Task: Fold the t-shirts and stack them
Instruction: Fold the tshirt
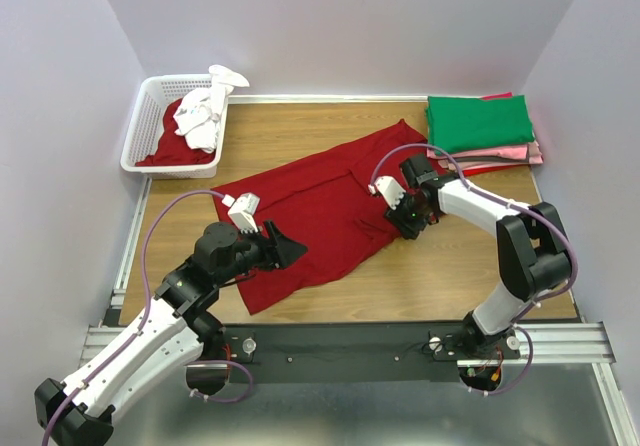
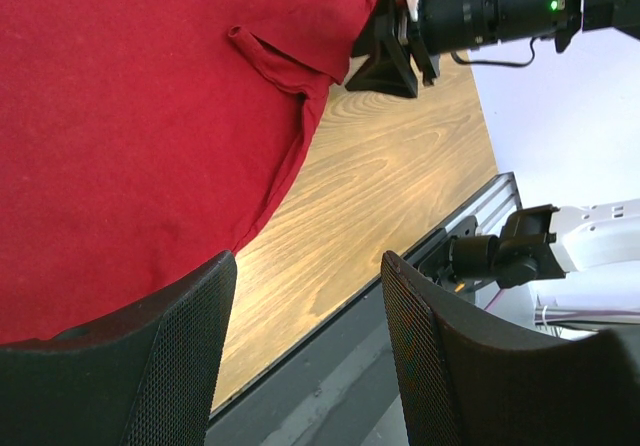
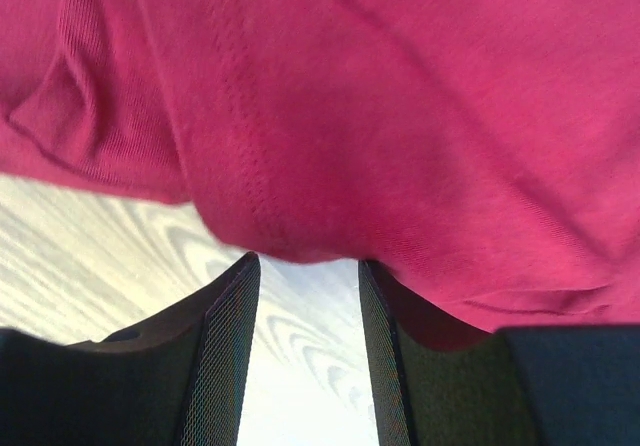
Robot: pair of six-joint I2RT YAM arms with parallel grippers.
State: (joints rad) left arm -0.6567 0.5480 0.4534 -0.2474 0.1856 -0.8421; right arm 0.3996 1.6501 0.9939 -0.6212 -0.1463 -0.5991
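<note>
A dark red t-shirt [image 1: 310, 206] lies spread on the wooden table [image 1: 470, 256], a little rumpled. My left gripper [image 1: 293, 250] is open and empty, held well above the shirt's near edge; the left wrist view shows its gripper [image 2: 308, 264] open over bare wood beside the shirt [image 2: 130, 116]. My right gripper [image 1: 405, 222] is at the shirt's right edge. In the right wrist view its gripper [image 3: 307, 262] is open, the shirt's hem [image 3: 350, 126] right at the tips and lapping over the right finger [image 3: 372, 326]. No cloth sits between the jaws.
A folded stack stands at the back right: a green shirt [image 1: 478, 121] on top, pink [image 1: 520, 153] and red under it. A white lattice basket [image 1: 150, 106] at the back left holds a white shirt [image 1: 203, 116] and a red one [image 1: 165, 148]. A metal rail [image 1: 350, 344] runs along the near edge.
</note>
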